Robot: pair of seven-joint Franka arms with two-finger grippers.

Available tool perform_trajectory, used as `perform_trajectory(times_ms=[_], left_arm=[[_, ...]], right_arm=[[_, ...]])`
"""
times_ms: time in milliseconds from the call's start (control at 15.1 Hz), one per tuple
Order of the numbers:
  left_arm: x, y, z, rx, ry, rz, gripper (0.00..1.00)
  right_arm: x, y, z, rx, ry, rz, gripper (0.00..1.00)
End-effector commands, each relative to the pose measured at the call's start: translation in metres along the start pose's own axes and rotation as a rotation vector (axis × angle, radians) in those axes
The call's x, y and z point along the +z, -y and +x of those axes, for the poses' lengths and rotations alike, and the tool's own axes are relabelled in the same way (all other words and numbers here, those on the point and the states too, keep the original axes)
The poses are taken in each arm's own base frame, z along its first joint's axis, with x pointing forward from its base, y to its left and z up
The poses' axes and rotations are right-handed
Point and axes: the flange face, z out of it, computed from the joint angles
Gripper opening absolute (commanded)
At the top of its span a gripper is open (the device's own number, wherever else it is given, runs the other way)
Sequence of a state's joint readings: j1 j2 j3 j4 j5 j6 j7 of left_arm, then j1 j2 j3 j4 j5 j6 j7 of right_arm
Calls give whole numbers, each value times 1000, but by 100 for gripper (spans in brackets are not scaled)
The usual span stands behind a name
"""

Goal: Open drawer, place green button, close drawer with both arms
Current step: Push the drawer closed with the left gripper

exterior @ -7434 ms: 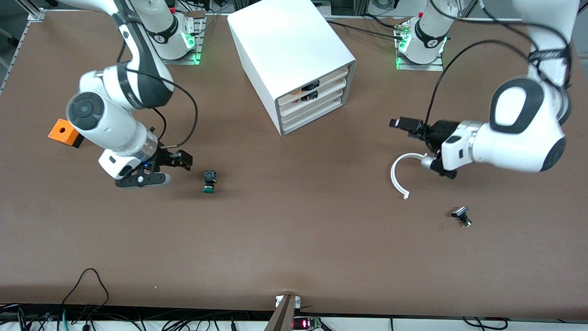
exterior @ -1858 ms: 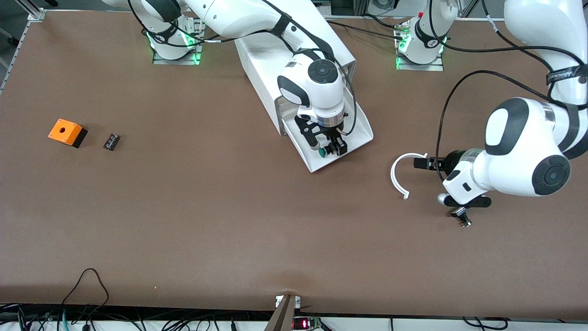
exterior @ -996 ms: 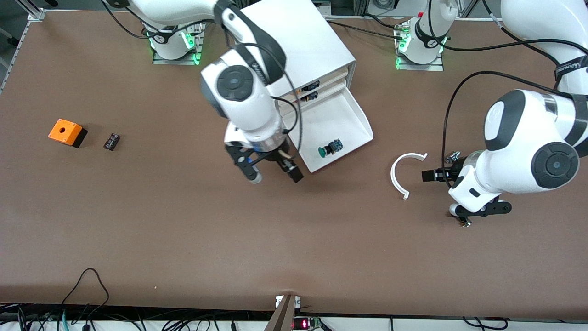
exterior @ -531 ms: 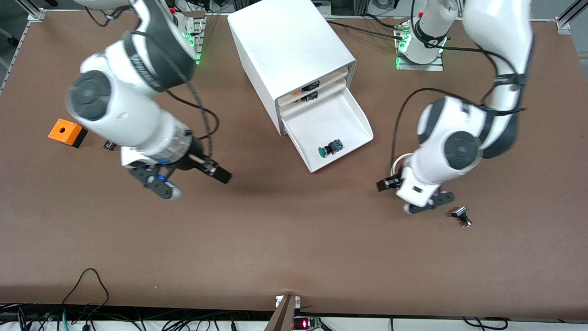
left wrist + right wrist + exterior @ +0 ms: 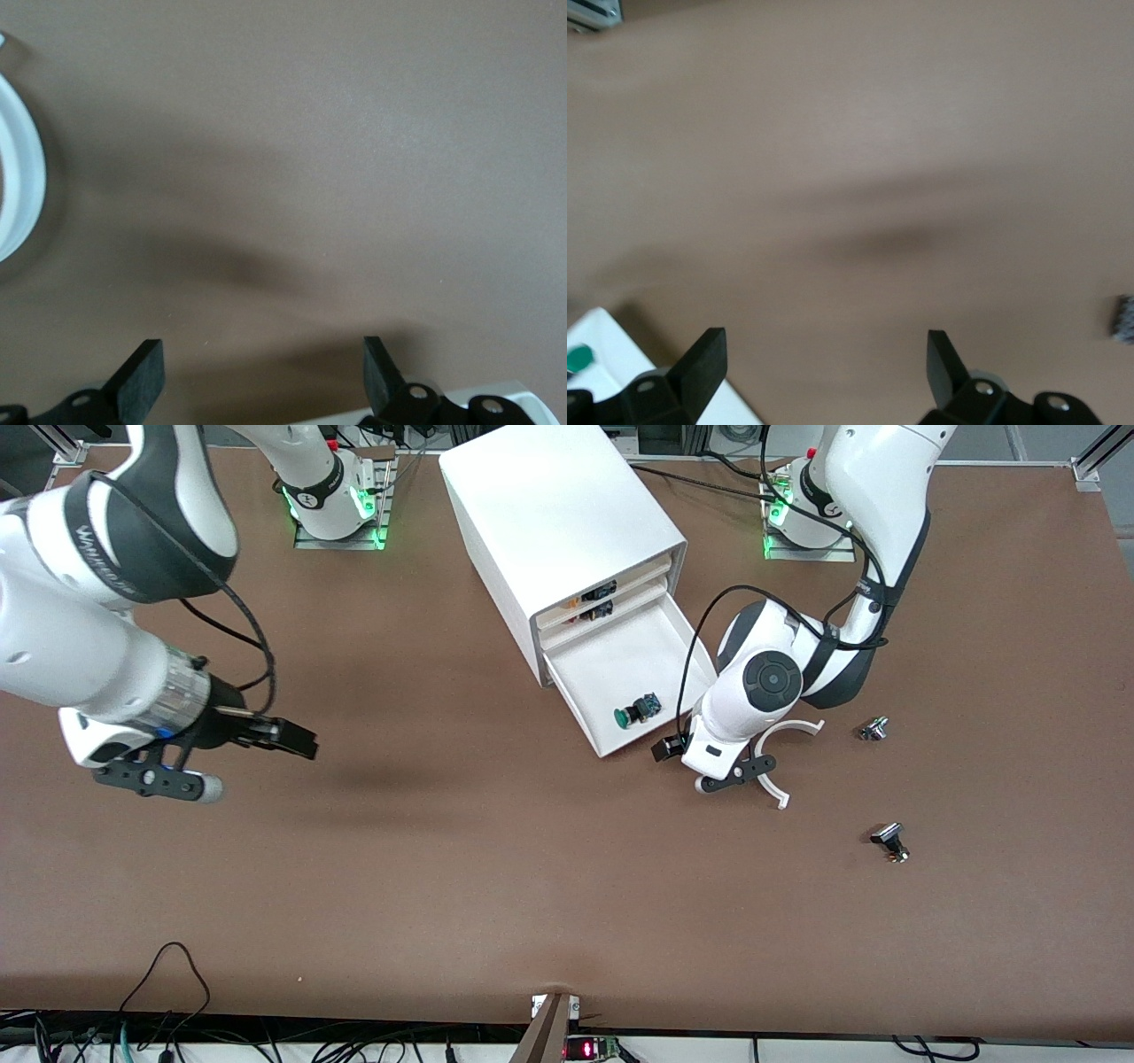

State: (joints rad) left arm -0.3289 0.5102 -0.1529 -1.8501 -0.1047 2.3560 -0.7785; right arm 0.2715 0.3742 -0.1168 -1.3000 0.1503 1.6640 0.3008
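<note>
The white cabinet (image 5: 549, 505) stands at the middle of the table near the arms' bases. Its lowest drawer (image 5: 620, 660) is pulled out. The green-capped button (image 5: 635, 710) lies in the drawer near its front edge. My left gripper (image 5: 689, 767) is open and empty, low over the table just off the drawer's front corner. In the left wrist view my left gripper (image 5: 261, 376) has its jaws wide apart over bare table. My right gripper (image 5: 248, 764) is open and empty over the table toward the right arm's end, and its jaws also show wide apart in the right wrist view (image 5: 824, 372).
A white curved strip (image 5: 769, 781) lies partly under my left hand, and also shows in the left wrist view (image 5: 25, 204). Two small black-and-silver knob parts (image 5: 873, 729) (image 5: 889, 841) lie toward the left arm's end. The upper drawers (image 5: 599, 600) hold small black parts.
My right gripper has swung away from the drawer toward the right arm's end. My left gripper has moved across to the drawer's front corner. The button stays in the open drawer.
</note>
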Motion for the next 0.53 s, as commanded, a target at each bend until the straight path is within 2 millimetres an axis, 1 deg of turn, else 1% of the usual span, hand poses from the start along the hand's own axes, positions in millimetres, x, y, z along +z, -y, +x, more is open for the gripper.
perform_trajectory(times_ms=[0, 66, 133, 199, 465], left_arm=[[23, 17, -8, -30, -37, -44, 98], [26, 16, -10, -43, -35, -45, 99], [29, 11, -16, -48, -28, -46, 98], [32, 6, -25, -48, -16, -47, 98], [44, -2, -52, -48, 24, -33, 99]], right_arm=[[-7, -35, -15, -62, 8, -30, 100], [-12, -43, -19, -78, -2, -66, 100], [-15, -48, -23, -87, -5, -85, 100], [-18, -50, -28, -91, -7, -90, 100], [-38, -57, -38, -127, -24, -119, 100]])
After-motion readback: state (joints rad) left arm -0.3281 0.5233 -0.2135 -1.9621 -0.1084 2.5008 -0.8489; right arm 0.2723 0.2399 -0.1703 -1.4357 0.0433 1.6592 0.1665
